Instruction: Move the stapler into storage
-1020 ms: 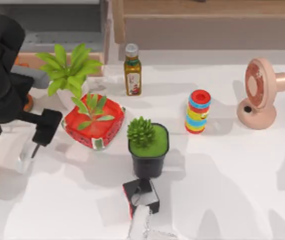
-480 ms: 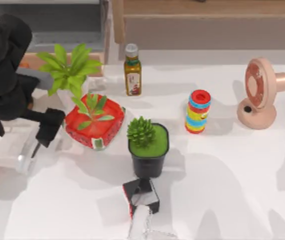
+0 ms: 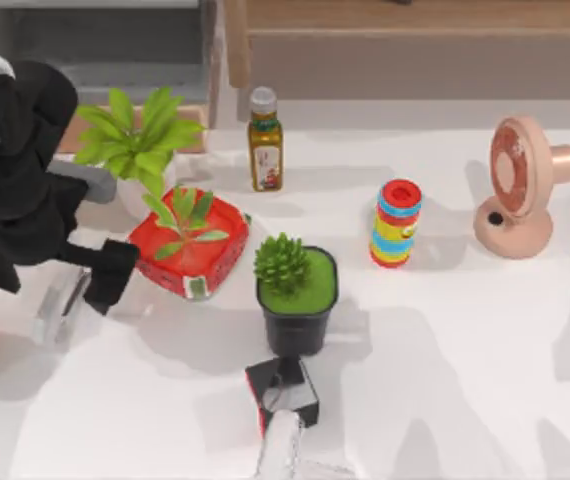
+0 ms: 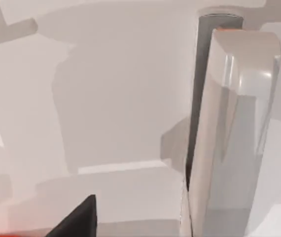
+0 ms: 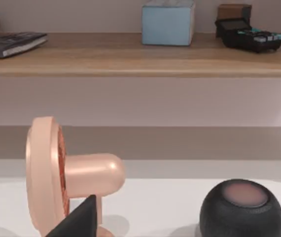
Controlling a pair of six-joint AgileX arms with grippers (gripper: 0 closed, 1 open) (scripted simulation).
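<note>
The stapler [image 3: 57, 308] is a small white bar lying on the table at the left, just left of the red planter. In the left wrist view the stapler [image 4: 231, 133] fills the frame close up, standing long, with a dark grey strip along one side. My left gripper [image 3: 85, 290] hovers right over it, open, with one dark fingertip [image 4: 79, 222] off to the side of the stapler and nothing held. From my right gripper, one dark fingertip [image 5: 81, 219] shows well off centre, so it is open, facing the pink fan.
A red planter [image 3: 190, 245] and a leafy potted plant [image 3: 135, 140] stand close to my left gripper. Farther off are a black succulent pot [image 3: 295, 290], small black box [image 3: 283, 390], oil bottle [image 3: 265, 140], striped stack [image 3: 395, 222] and pink fan [image 3: 520, 185]. A shelf unit [image 3: 95, 60] sits behind.
My left arm has swung toward the red planter and its gripper has come lower over the stapler. The stapler has stayed where it lay.
</note>
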